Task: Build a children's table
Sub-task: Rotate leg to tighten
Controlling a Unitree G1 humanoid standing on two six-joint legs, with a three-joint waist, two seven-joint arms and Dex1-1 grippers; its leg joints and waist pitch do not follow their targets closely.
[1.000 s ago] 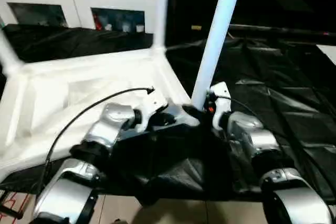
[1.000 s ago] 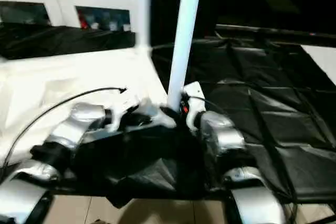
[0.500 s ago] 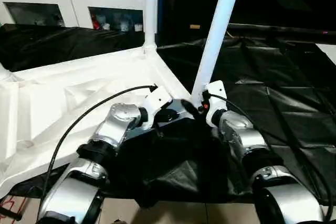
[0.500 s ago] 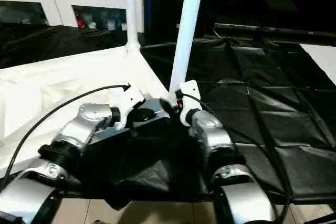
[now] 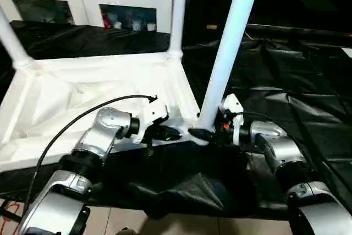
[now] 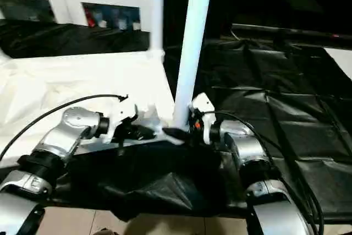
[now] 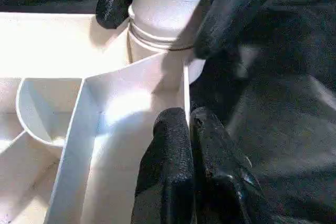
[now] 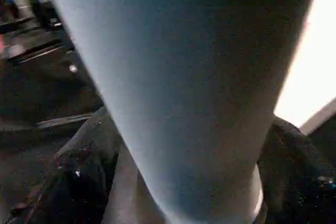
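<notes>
Two smooth white tubular legs (image 5: pixel 177 12) stand upright in the far corner sockets of the upturned ribbed plastic table top (image 5: pixel 66 100) on black sheeting (image 5: pixel 308 81) | left gripper (image 7: pixel 189 124) fingers pinch its thin near rim | right gripper (image 5: pixel 204 134) fingers spread around near leg (image 5: pixel 228 48) at its socket

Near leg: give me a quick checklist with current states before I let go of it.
1. Right tool closed around the near leg at its base: ok.
2. Leg base in the corner socket: ok, though depth cannot be told.
3. Leg upright: not ok, it leans a little to the right.
4. Left tool pinching the top's rim beside the socket: ok.
5. Far legs standing in their corners: ok.
</notes>
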